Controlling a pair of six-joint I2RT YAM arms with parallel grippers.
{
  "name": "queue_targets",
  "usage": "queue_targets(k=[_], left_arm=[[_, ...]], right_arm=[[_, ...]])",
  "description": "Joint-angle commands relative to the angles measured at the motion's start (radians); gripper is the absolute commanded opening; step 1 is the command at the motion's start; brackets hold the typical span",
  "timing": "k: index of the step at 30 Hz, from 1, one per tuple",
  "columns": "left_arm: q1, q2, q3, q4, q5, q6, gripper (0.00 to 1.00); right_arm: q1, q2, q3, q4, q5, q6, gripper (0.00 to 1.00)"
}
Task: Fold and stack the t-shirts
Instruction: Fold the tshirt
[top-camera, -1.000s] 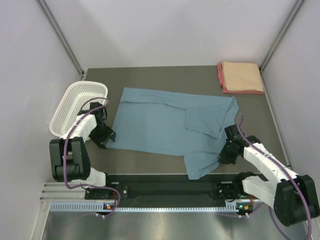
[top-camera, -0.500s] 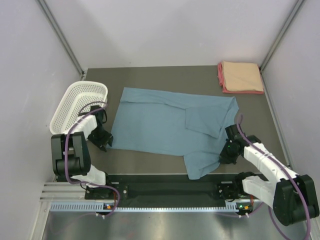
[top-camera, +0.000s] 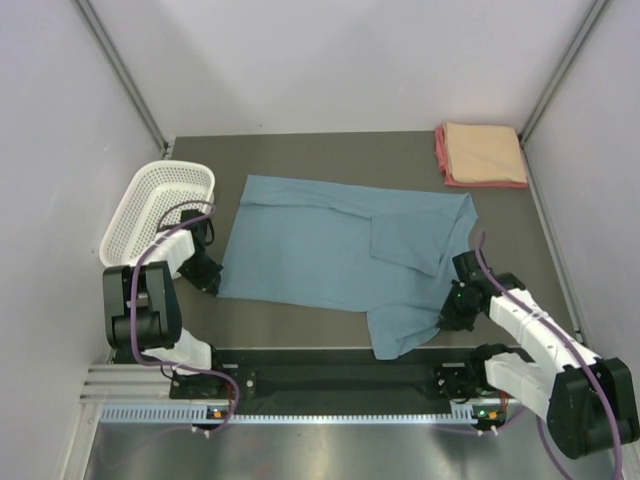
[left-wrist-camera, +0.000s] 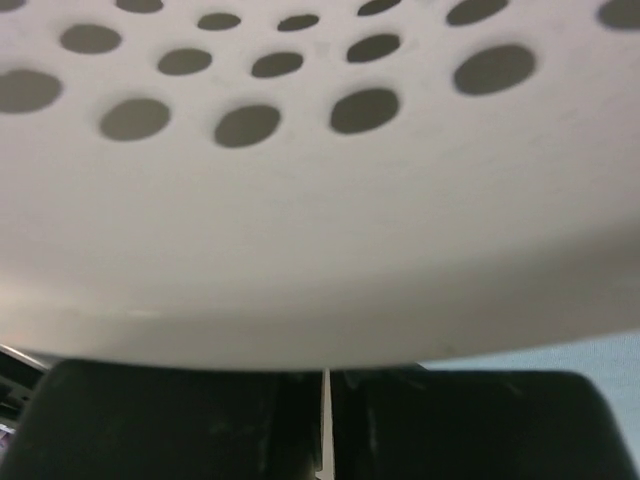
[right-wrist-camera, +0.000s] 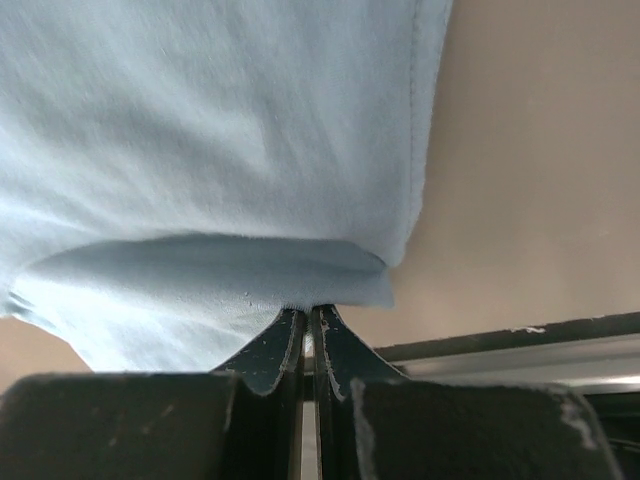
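A large blue-grey t-shirt (top-camera: 330, 250) lies spread on the table, with one sleeve folded in over its right half. My left gripper (top-camera: 212, 281) is shut at the shirt's lower-left corner. In the left wrist view the basket (left-wrist-camera: 300, 220) hides its fingertips, and a strip of the shirt (left-wrist-camera: 560, 355) shows at the right. My right gripper (top-camera: 447, 312) is shut on the shirt's near right edge. In the right wrist view the cloth (right-wrist-camera: 220, 130) bunches where that gripper (right-wrist-camera: 309, 312) pinches it. A folded peach t-shirt (top-camera: 485, 150) lies on a pink-red one (top-camera: 441, 155) at the back right.
A white mesh basket (top-camera: 160, 200) stands tilted at the table's left edge, right beside my left arm. Grey walls close in the table on three sides. A black rail (top-camera: 330, 375) runs along the near edge.
My left gripper has come down a little and has shut at the shirt's left corner. The right arm and the shirt have barely moved.
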Motion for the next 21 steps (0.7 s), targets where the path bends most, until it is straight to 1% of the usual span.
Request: queue_targets(k=[1,4,8,9,14,18,21], left_arm=[[0.007,-0.043,-0.009,0.009,-0.05,0.022,0.0],[0.007,-0.084,-0.002,-0.009,-0.061,0.046,0.0],[0.004,-0.112,0.03,-0.022,-0.035,0.081,0.0],[0.004,-0.117,0.035,-0.022,-0.028,0.087,0.0],[-0.005,-0.129,0.07,-0.025,-0.004,0.107,0.0],[-0.017,-0.114,0.112,-0.028,0.021,0.111,0.0],[-0.031,-0.1,0.156,-0.022,0.025,0.114,0.0]], right_arm=[[-0.011,-0.045,0.046,-0.061,-0.002,-0.044,0.0],[-0.011,-0.053,0.079,-0.101,0.019,-0.053,0.0],[-0.012,-0.055,0.138,-0.132,0.041,-0.078,0.0],[-0.015,-0.052,0.168,-0.133,0.067,-0.081,0.0],[-0.06,0.029,0.288,-0.135,0.096,-0.161,0.0],[-0.127,0.109,0.375,-0.118,0.07,-0.233,0.0],[-0.155,0.143,0.426,-0.103,0.058,-0.26,0.0]])
